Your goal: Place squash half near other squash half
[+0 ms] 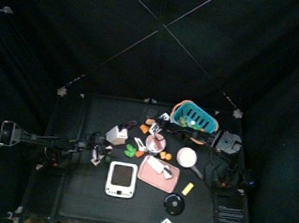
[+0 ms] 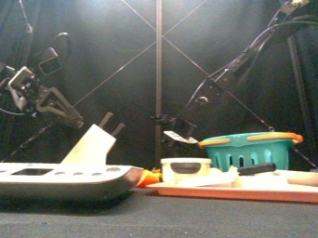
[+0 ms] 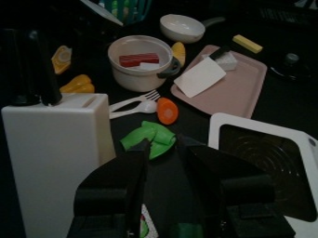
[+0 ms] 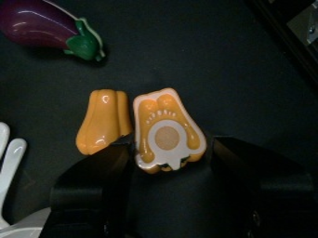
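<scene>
Between the wide-apart jaws of the right gripper (image 4: 165, 172) we see two squash halves (image 4: 139, 126) lying side by side and touching, one cut face up, one skin up. Their long axes run parallel, narrow ends away from the gripper. Only this view shows them clearly, with one eggplant (image 4: 50, 23) nearby. Our left gripper (image 3: 165, 175), resting, also stands open.

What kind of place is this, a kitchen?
Probably a robot test pen, not a kitchen: black curtains surround a small black table holding toy food like squash halves and an eggplant.
</scene>
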Available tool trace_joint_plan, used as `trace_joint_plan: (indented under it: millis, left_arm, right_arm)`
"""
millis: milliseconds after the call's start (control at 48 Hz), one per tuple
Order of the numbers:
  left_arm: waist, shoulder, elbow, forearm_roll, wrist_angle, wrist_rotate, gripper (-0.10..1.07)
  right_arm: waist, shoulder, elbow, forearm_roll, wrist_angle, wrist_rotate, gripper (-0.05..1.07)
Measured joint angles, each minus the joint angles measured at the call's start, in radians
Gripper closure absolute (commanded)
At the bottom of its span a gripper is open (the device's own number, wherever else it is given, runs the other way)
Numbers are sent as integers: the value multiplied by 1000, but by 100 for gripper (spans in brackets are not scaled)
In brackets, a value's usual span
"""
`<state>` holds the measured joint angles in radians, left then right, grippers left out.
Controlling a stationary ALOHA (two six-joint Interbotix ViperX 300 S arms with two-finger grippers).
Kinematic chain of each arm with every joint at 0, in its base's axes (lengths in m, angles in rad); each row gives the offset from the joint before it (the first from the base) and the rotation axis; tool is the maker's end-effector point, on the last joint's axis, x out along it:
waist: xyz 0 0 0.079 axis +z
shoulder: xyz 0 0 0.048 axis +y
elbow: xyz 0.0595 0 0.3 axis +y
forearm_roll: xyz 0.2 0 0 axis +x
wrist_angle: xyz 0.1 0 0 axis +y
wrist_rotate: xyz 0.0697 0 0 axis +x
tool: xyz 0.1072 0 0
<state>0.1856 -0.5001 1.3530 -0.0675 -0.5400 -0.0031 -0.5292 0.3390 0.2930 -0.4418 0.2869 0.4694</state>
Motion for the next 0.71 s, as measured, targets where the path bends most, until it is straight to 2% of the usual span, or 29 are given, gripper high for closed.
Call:
trace_joint_plan:
  millis: [271, 708]
  left_arm:
    - [0, 2, 0, 0, 0, 0, 25]
    - [0, 3, 0, 0, 0, 0, 25]
  right_arm:
    - [0, 0, 0, 0, 5, 0, 2]
    - [2, 2, 0, -5, 21, 0, 0]
